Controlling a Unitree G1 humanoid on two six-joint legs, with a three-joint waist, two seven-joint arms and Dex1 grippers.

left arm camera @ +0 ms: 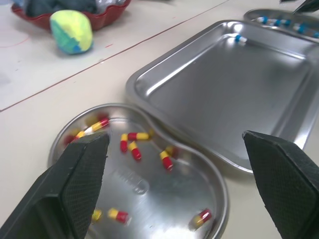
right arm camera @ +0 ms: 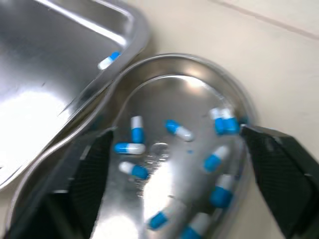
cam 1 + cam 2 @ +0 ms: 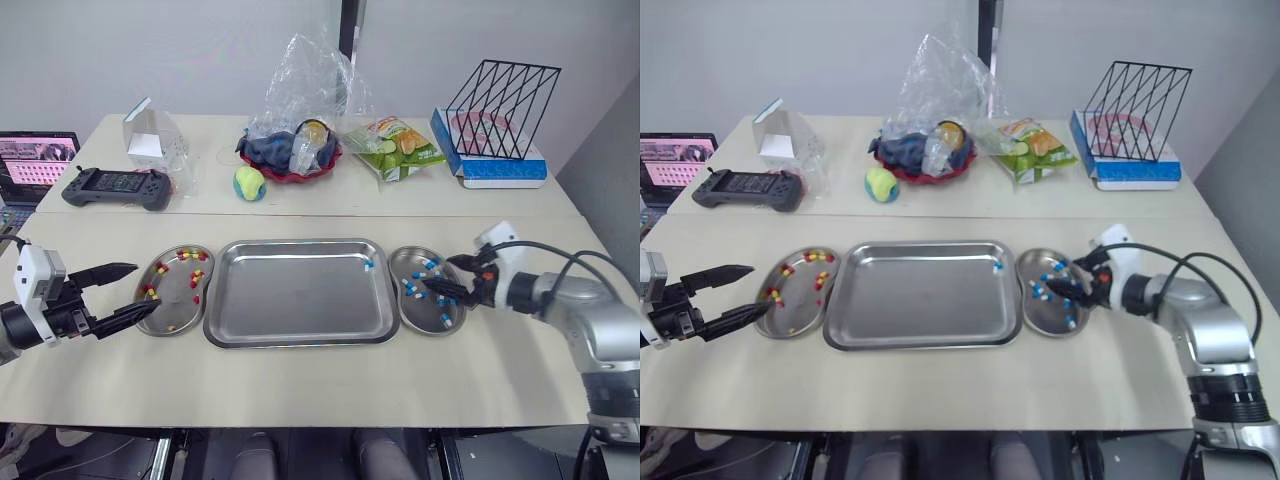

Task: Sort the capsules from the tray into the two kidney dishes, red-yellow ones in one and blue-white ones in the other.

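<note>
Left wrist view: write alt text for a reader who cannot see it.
The open left gripper faces a kidney dish holding red-yellow capsules. Beside the dish lies a tray with one blue-white capsule near its far corner; a yellow-green ball sits on the table beyond.

The picture's edge is cutting off the laptop (image 3: 38, 160) at far left. A clear bag (image 3: 305, 80) is draping over the red bowl (image 3: 300, 175), partly obscuring its contents. The left wrist view is cropping the tray (image 1: 224, 89).
</note>
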